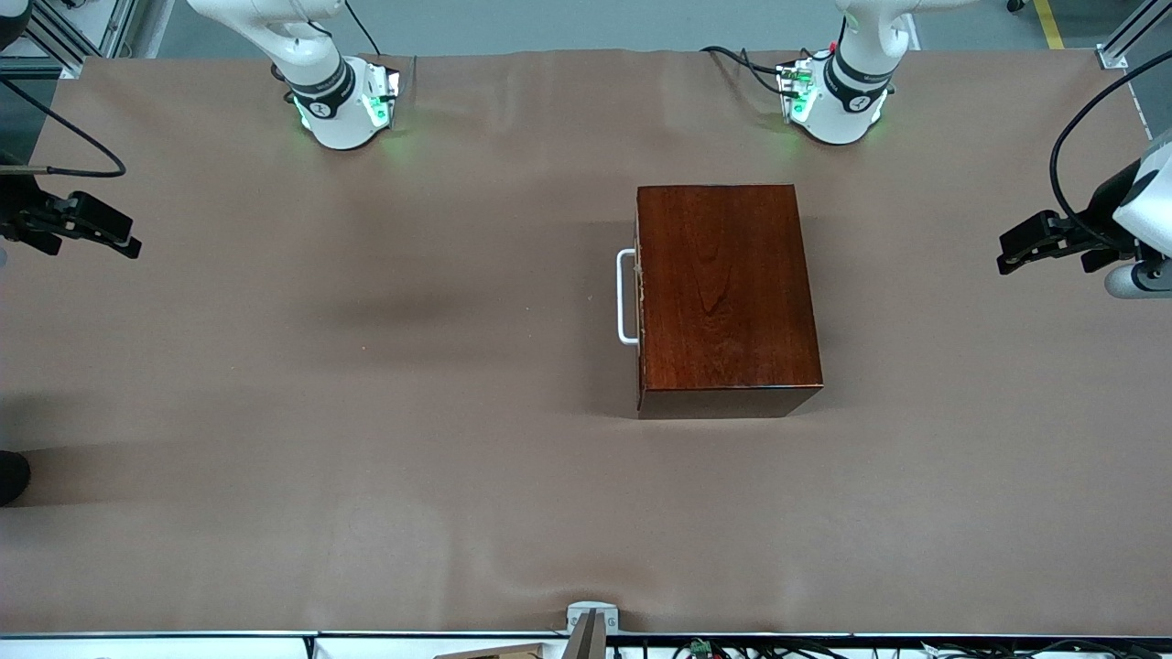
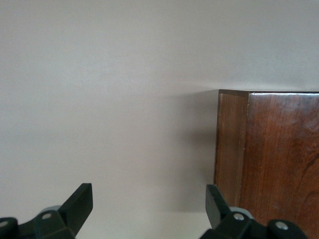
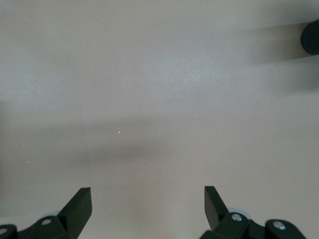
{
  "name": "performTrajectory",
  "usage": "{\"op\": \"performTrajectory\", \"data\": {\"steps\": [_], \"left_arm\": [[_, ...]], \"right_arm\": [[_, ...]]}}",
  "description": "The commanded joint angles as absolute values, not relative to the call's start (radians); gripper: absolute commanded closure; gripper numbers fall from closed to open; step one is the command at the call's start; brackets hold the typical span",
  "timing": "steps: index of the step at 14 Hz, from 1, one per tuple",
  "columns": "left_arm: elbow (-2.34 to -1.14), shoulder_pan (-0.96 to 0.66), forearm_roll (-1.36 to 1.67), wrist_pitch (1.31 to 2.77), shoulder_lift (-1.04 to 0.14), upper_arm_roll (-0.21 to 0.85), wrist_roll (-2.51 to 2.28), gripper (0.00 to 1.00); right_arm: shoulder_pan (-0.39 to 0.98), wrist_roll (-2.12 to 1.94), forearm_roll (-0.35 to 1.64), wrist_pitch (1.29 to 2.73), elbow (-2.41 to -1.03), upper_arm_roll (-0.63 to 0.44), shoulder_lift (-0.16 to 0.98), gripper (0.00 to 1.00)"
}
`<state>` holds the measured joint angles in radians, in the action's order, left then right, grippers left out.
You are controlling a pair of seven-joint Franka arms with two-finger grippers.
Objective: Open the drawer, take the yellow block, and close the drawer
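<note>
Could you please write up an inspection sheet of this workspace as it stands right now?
Surface: brown table cover, lightly wrinkled.
Job's things: wooden box toward the left arm's end; drawer shut, its white handle facing the right arm's end; yellow block not seen.
Clutter: a black round object seen on the cover.
Grippers: left gripper open, empty, over the cover's edge at the left arm's end; right gripper open, empty, over the edge at the right arm's end. Both arms wait.
Cables: black cables by the left arm's base.
Surroundings: metal frame rails at the corners.
</note>
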<state>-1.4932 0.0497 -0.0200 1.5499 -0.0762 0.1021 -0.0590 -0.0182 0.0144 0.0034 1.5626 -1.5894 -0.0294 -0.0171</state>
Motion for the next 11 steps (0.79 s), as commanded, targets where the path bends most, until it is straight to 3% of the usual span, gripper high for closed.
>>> {"op": "performTrajectory", "data": {"steps": [1, 11], "left_arm": [[-1.509, 0.052, 0.000, 1.545, -0.055, 0.100, -0.069, 0.00], [-1.502, -0.006, 0.000, 1.545, -0.067, 0.135, -0.110, 0.00]], "right_arm": [[-0.015, 0.031, 0.005, 1.552, -1.578, -0.028, -0.014, 0.00], [-0.015, 0.031, 0.005, 1.552, -1.578, -0.028, -0.012, 0.00]]}}
